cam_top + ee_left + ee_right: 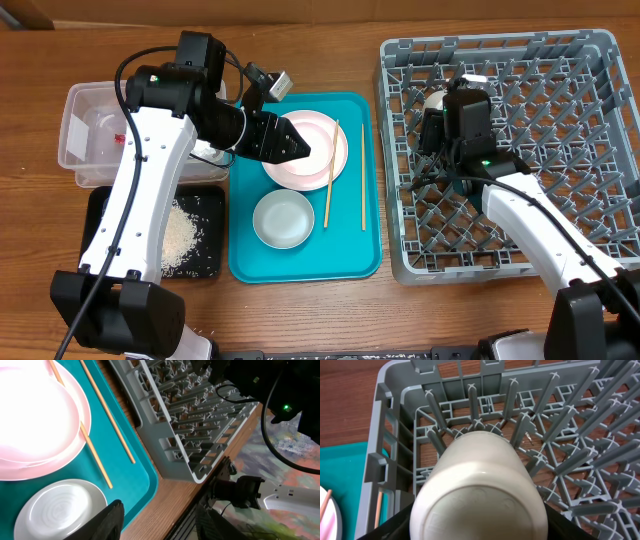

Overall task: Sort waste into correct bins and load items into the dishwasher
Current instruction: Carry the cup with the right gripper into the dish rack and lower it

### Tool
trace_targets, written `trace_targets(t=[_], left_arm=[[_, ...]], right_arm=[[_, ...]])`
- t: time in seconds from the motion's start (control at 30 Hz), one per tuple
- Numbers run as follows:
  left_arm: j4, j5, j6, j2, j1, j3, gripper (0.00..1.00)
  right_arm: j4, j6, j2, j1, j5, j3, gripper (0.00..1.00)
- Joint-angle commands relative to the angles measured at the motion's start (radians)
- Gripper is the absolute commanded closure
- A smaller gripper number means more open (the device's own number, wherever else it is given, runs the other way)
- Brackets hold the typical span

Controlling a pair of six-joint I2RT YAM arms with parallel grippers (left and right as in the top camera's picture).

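Observation:
My left gripper (303, 145) hangs open over the pink plate (335, 150), which carries the pink bowl (30, 410); nothing is between its fingers (107, 522). The grey-white bowl (283, 219) sits in front of the plate on the teal tray. One chopstick (329, 175) leans on the plate's rim. The other chopstick (362, 180) lies flat beside it. My right gripper (437, 108) is in the dishwasher rack's (560, 130) far left corner. Its jaws lie against the small cream cup (480, 490), whose base faces the wrist camera and whose mouth points into the pegs.
The teal tray (350, 250) lies between the bins and the rack. The clear tub (90, 130) at the left holds a red-and-white wrapper (120, 138). In front of it the black tray (205, 255) holds rice grains (180, 235). My left arm crosses above both bins.

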Motion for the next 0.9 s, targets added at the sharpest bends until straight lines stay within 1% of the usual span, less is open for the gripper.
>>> trace_targets(t=[0.0, 0.1, 0.33, 0.43, 0.47, 0.53, 0.6, 0.67, 0.7, 0.77, 0.87], left_arm=[[0.001, -0.003, -0.014, 0.006, -0.002, 0.007, 0.51], [0.001, -0.003, -0.015, 0.006, -0.002, 0.007, 0.51], [0.005, -0.003, -0.015, 0.006, -0.002, 0.007, 0.51], [0.005, -0.003, -0.015, 0.006, -0.002, 0.007, 0.51], [0.005, -0.003, -0.015, 0.006, -0.002, 0.007, 0.51], [0.005, -0.003, -0.015, 0.006, -0.002, 0.007, 0.51], [0.005, -0.003, -0.015, 0.006, -0.002, 0.007, 0.51], [0.005, -0.003, -0.015, 0.006, -0.002, 0.007, 0.51], [0.005, -0.003, -0.015, 0.006, -0.002, 0.007, 0.51], [0.005, -0.002, -0.015, 0.006, -0.002, 0.007, 0.52], [0.005, -0.002, -0.015, 0.006, -0.002, 0.007, 0.51]], right_arm=[[0.011, -0.003, 0.006, -0.002, 0.024, 0.021, 0.27], [0.01, -0.003, 0.005, -0.002, 0.033, 0.022, 0.21], [0.016, -0.003, -0.006, -0.002, 0.032, 0.041, 0.13], [-0.031, -0.003, -0.038, -0.002, 0.031, 0.087, 0.14], [-0.057, -0.003, -0.05, -0.002, 0.031, 0.105, 0.16], [-0.101, -0.003, -0.069, -0.002, 0.017, 0.128, 0.28], [-0.131, -0.003, -0.083, -0.002, -0.046, 0.135, 0.45], [-0.161, -0.003, -0.085, -0.002, -0.115, 0.135, 0.66], [-0.184, -0.003, -0.085, -0.002, -0.158, 0.134, 0.78], [-0.215, -0.003, -0.081, -0.002, -0.216, 0.132, 0.95], [-0.23, -0.002, -0.063, -0.002, -0.267, 0.131, 0.96]])
